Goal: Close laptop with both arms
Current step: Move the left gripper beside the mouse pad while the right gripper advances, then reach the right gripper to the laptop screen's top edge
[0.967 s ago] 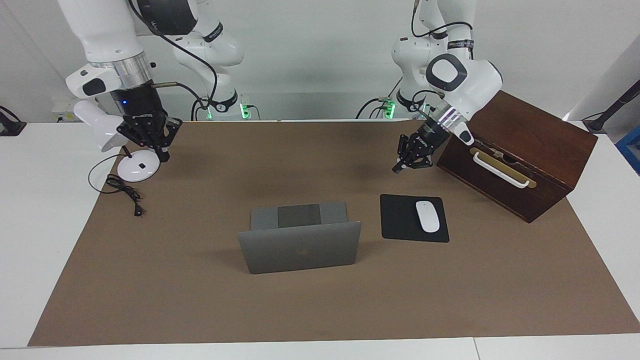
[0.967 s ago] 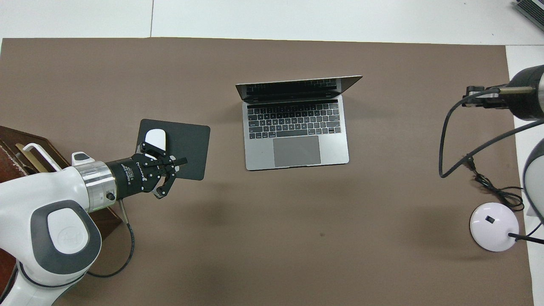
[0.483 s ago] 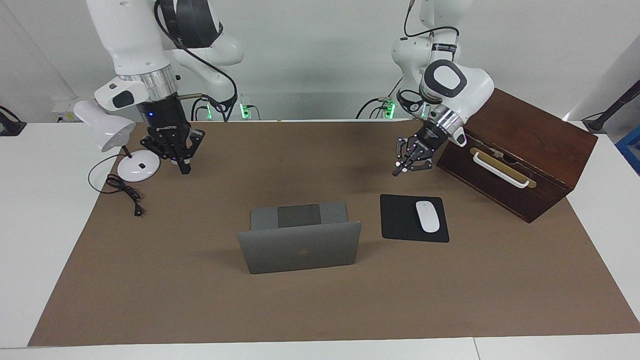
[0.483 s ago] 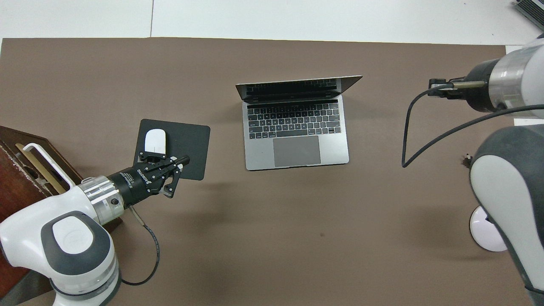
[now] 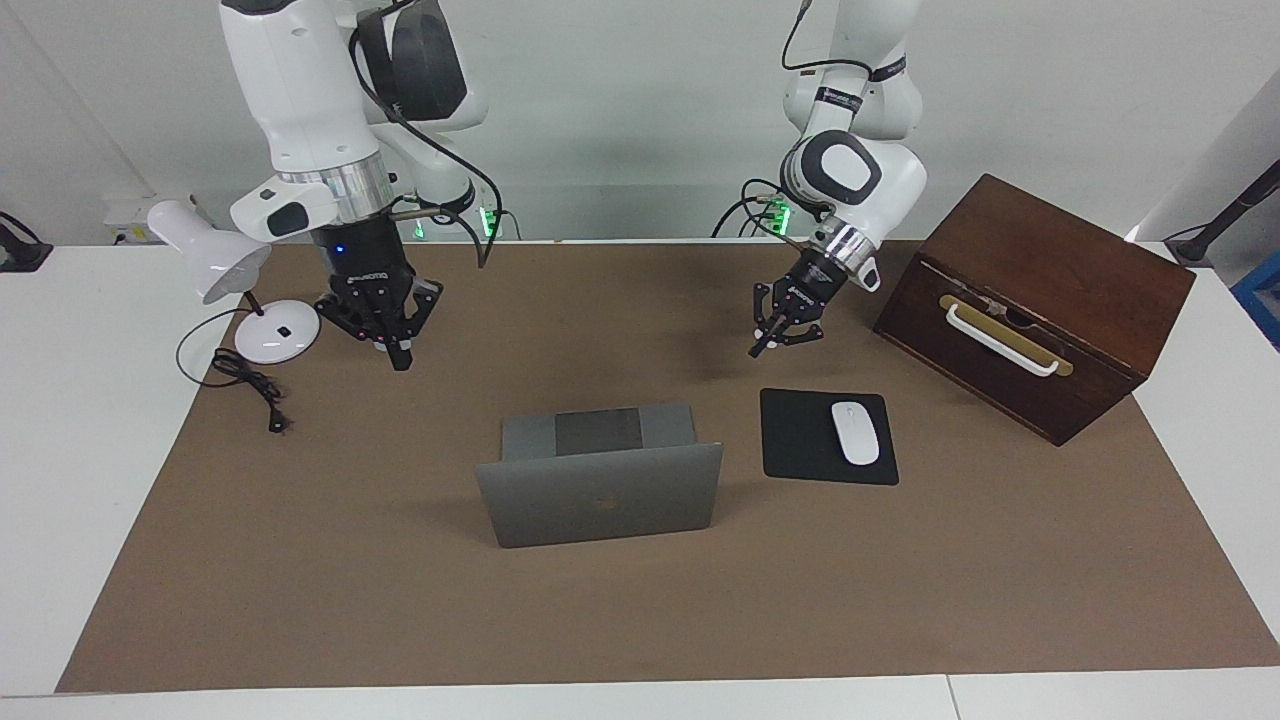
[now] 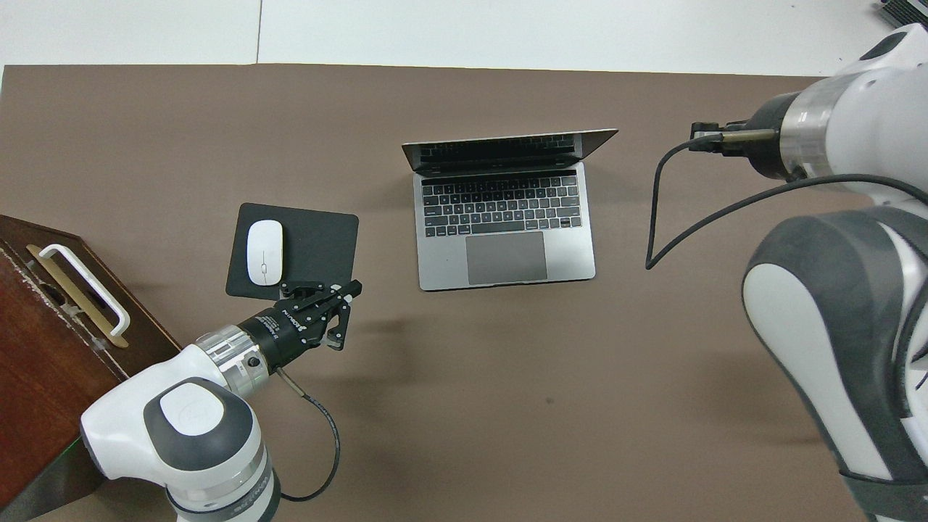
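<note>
**Both arms closing in on the open laptop**

Facing view: the thin silver-grey laptop [image 5: 600, 490] stands open mid-surface. Left gripper [image 5: 757, 350] and right gripper [image 5: 402, 360] hang above the brown mat, fingers pinched shut, empty. They should probably push the lid's top edge evenly.

Overhead view: the dark wooden box [image 6: 51, 319] looks closed; its contents are hidden.

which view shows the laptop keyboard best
The overhead view: the open laptop faces it, so its keyboard and trackpad show fully. The facing view shows only the lid's back and the base's front strip.
</note>
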